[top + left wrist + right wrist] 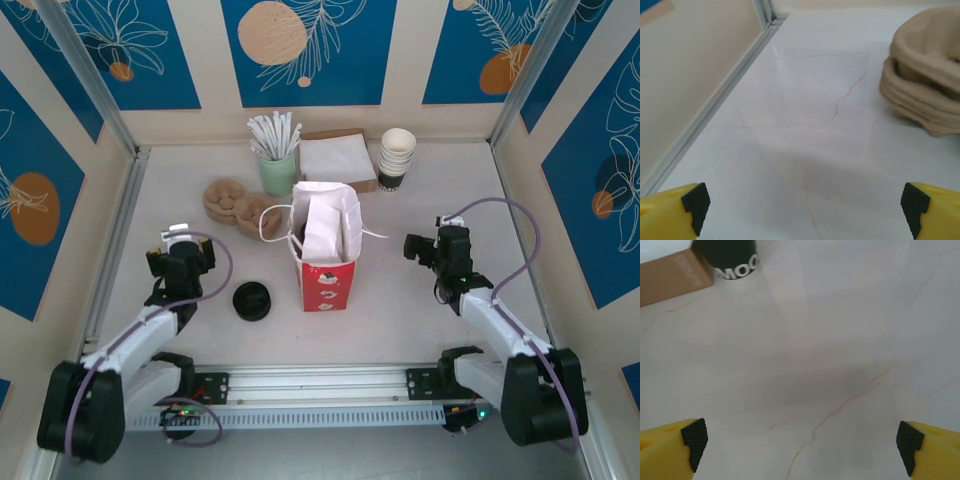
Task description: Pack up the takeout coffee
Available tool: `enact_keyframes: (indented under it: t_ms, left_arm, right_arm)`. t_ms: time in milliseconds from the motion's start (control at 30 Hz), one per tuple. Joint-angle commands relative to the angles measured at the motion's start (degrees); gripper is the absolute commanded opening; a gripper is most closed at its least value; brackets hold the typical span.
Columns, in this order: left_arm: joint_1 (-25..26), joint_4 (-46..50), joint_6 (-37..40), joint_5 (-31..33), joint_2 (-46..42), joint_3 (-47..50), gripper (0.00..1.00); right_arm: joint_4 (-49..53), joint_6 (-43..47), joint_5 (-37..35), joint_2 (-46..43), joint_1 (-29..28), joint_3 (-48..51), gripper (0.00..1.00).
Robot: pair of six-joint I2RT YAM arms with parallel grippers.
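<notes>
Bag: red base, white top. Lid: black. Trays: tan. Table: white, faint brown veins. Walls: blue, white leaf pattern, orange discs. Straw cup: green. Stacked cups: cream, black base.

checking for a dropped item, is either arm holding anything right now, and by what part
Nothing is held. The left gripper and right gripper are both open, with bare table between their fingers.
</notes>
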State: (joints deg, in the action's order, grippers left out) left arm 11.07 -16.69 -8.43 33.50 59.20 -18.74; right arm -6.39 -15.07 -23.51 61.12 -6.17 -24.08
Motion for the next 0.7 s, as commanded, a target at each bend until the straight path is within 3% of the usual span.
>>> enact_keyframes:
  t_ms: [0,33,200,333,367,467,567,667]
  left_arm:
    - [-2.78,-15.34,1.00,-3.16,7.38,2.09,0.99]
    - [-3.26,-13.56,0.87,-4.31,8.79,0.45,0.99]
    - [-4.34,-27.39,5.63,-11.14,16.41,0.40,0.99]
    - [-5.43,-36.02,6.61,-13.66,24.10,0.18,0.99]
    - [-5.45,-32.27,7.16,-16.18,23.42,-0.66,0.99]
    - [-5.72,-40.39,7.81,-18.38,27.33,1.47,0.99]
    - [-5.83,-35.57,9.07,-21.77,28.70,-1.81,0.99]
    - [-5.80,-34.13,9.22,-21.61,29.04,-2.77,0.99]
  right_arm:
    - [-21.43,2.64,4.36,5.29,2.38,3.25,0.99]
    - [-25.88,3.16,4.51,7.52,2.68,4.38,0.99]
    - [-37.93,8.67,8.76,14.22,3.65,4.75,0.99]
    - [-38.25,7.73,13.89,19.27,5.83,2.33,0.99]
    - [-40.65,7.76,14.22,20.94,6.01,2.89,0.99]
    - [-49.11,9.17,15.90,26.05,5.53,4.99,0.99]
    - [-41.85,10.30,15.37,26.25,4.24,1.28,0.99]
    - [-41.16,9.16,17.88,26.34,6.09,0.77,0.99]
